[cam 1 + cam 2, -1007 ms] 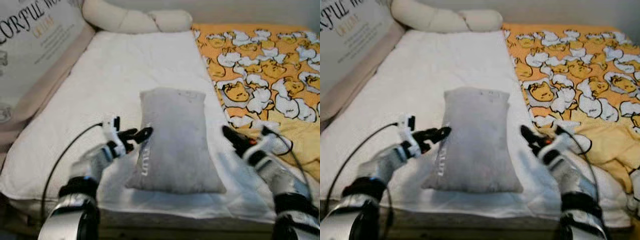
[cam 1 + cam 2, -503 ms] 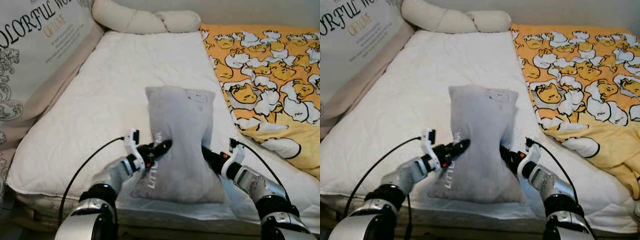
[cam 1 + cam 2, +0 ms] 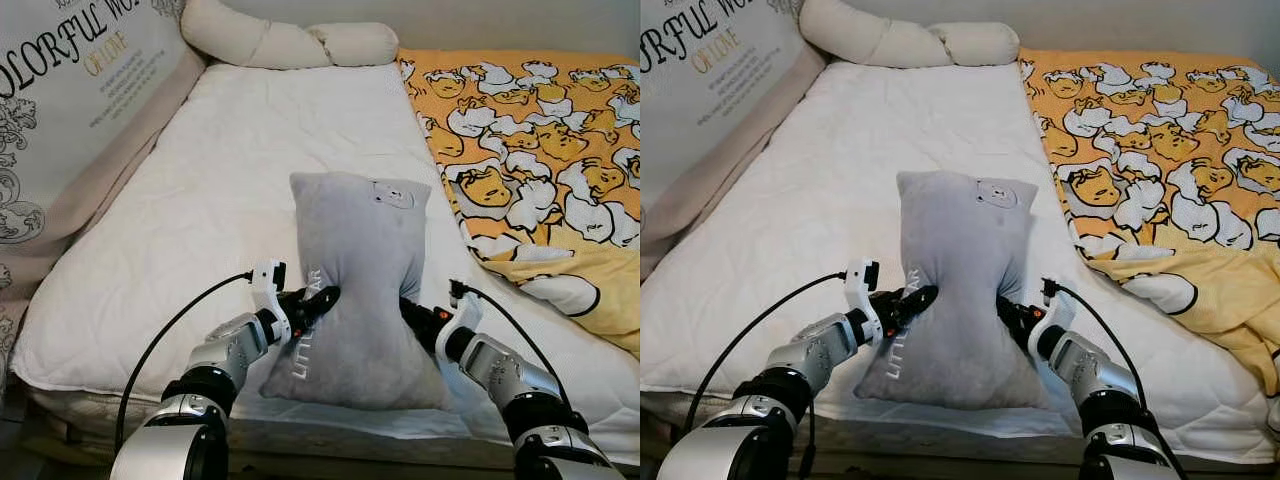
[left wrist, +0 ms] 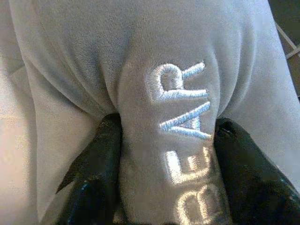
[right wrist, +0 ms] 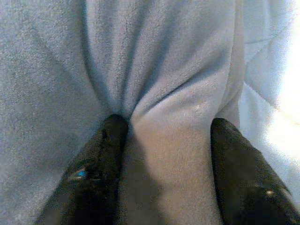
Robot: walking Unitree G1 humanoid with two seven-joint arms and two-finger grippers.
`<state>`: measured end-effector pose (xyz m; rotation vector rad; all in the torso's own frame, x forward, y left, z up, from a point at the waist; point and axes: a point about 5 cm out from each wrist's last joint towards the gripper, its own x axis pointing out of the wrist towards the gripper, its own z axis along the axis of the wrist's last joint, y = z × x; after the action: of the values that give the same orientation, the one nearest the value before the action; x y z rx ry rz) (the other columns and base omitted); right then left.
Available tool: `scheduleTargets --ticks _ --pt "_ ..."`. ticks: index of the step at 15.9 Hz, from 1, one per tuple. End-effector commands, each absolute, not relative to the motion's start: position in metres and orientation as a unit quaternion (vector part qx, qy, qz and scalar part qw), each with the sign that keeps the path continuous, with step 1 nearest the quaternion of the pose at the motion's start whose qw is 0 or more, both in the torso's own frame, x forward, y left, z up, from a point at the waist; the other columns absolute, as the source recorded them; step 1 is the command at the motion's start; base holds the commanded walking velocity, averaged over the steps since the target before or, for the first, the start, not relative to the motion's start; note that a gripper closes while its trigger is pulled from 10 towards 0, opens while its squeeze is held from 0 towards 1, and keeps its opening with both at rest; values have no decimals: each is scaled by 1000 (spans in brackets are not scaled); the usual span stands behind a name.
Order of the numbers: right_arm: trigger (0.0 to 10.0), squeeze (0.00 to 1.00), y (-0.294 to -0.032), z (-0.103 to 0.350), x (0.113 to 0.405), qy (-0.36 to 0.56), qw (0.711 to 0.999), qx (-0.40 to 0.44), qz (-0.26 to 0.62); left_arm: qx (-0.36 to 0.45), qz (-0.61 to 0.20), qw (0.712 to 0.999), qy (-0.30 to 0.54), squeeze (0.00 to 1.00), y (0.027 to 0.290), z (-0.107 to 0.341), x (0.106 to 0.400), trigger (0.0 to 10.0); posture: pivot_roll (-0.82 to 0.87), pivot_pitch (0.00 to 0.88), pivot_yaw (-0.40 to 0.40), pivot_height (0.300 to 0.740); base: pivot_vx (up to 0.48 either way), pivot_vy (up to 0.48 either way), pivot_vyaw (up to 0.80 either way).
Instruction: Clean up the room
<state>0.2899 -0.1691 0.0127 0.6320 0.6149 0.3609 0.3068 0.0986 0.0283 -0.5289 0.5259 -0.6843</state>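
Note:
A grey pillow [image 3: 360, 260] with embroidered "BEAR" lettering lies lengthwise on the white mattress [image 3: 220, 170], near its front edge. My left gripper [image 3: 322, 297] presses into the pillow's left side, and my right gripper [image 3: 408, 308] presses into its right side. The pillow is squeezed narrow between them. In the left wrist view a fold of grey fabric [image 4: 164, 93] is bunched between the black fingers [image 4: 98, 159]. In the right wrist view another fold of the pillow [image 5: 168, 140] sits pinched between the fingers [image 5: 234, 154].
An orange blanket with a duck print [image 3: 540, 140] covers the right side of the bed, its edge close to my right arm. A cream bolster [image 3: 290, 45] lies at the head. A printed panel [image 3: 70, 100] stands along the left side.
Both grippers have moved inward from beside the pillow and closed on its sides, pinching its middle narrower. The camera has also shifted a little.

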Motion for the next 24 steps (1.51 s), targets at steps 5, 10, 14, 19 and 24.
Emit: scheduleTargets --ticks 5,10,14,19,24 --pt "0 0 -153 17 294 284 896 282 192 -222 -320 879 275 0 89 21 302 0 -159 0 38 740 0 0 0" --pt "0 0 -151 20 298 268 894 317 171 -210 -345 880 252 0 87 29 303 0 -146 0 30 740 0 0 0" --pt "0 0 -149 26 300 246 901 312 174 -183 -368 877 249 0 82 37 306 0 -162 0 50 740 0 0 0" --pt "0 0 -144 65 301 164 916 302 207 -120 -367 907 165 0 88 89 315 0 -132 0 38 740 0 0 0" --pt "0 0 -132 103 285 108 915 314 227 -111 -311 937 114 0 98 130 303 0 -126 0 50 740 0 0 0"
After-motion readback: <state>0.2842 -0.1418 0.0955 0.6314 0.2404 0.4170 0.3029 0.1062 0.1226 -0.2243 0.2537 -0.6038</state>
